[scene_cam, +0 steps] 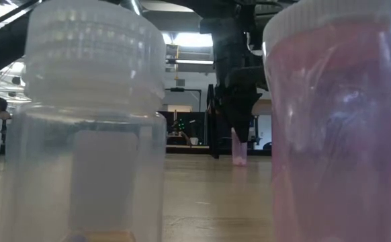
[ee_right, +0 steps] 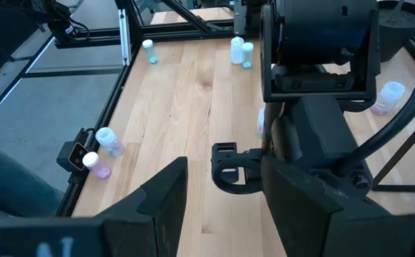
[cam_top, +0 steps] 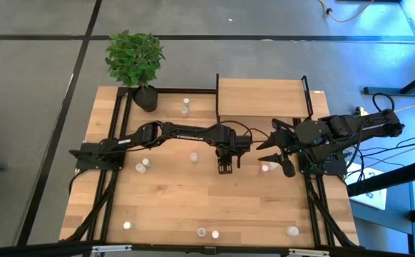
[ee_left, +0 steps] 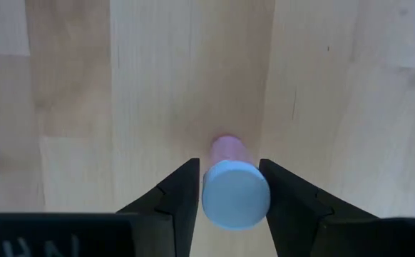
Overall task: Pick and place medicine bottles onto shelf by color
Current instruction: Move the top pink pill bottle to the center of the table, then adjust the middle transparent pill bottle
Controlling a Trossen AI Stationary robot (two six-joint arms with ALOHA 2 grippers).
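A medicine bottle [ee_left: 236, 194] with a pale blue cap and a pinkish body [scene_cam: 239, 153] stands upright on the table near its middle. My left gripper [cam_top: 225, 168] [ee_left: 230, 196] points down over it, shut on it. My right gripper [cam_top: 273, 146] [ee_right: 225, 193] hangs raised at the table's right side, open, with nothing between its fingers. The light-wood shelf [cam_top: 261, 98] stands at the far edge, right of the middle. No bottle shows on its top. My left gripper has the bottle between its two fingers [ee_left: 182, 196], one on each side of the pale blue cap [ee_left: 209, 200]. The fingers come from above and point down. The bottle is upright, with its base [scene_cam: 239, 162] at the tabletop.
Other bottles are scattered: two by the shelf's left [cam_top: 185, 107], one at mid-table [cam_top: 193, 157], two on the left [cam_top: 143, 164], one under my right gripper [cam_top: 266, 168], several along the near edge [cam_top: 207, 233]. A potted plant [cam_top: 135, 61] stands at the far left. Two bottles [scene_cam: 88, 121] [scene_cam: 336, 121] fill the low view.
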